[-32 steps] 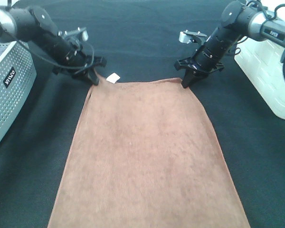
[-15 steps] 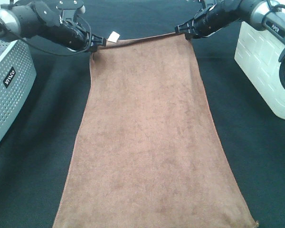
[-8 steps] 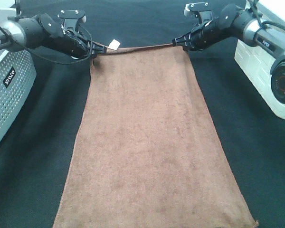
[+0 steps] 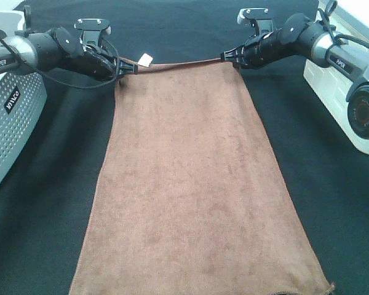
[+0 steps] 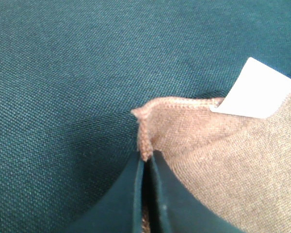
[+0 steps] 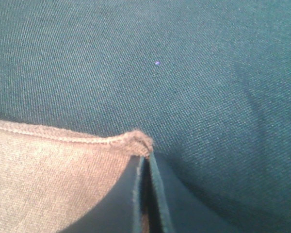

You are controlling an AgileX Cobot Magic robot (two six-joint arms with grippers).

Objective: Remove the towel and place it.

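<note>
A black-draped bench [image 4: 43, 246] carries a brown towel [image 4: 190, 184] stretched lengthwise down its middle, its far edge held taut between two robot arms and its near end lying flat. A grey perforated bin [image 4: 9, 117] stands at the left edge and a white container [image 4: 335, 80] at the right, both apart from the towel. The left tool [image 4: 128, 67] is pressed together on the towel's far left corner. The right tool [image 4: 229, 56] pinches the far right corner the same way. A small white tag [image 4: 146, 59] sticks out just beside the left tool's grip.
</note>
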